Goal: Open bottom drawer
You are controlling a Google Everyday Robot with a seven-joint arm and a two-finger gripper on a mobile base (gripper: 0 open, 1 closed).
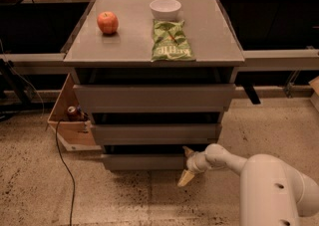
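Note:
The bottom drawer [143,162] is the lowest of three grey drawers in the cabinet, just above the floor, and its slim front stands a little forward. My gripper [187,164] is at the right end of that front panel. One finger [188,151] is above the panel's top edge and the other finger [185,178] hangs below it, so the jaws stand apart around the panel. The white arm [271,185] reaches in from the lower right.
On the cabinet top [124,46] lie a red apple [107,22], a white bowl [165,8] and a green chip bag [171,40]. A cardboard box [70,120] stands to the cabinet's left, with a black cable [65,165] on the floor. Tables stand behind.

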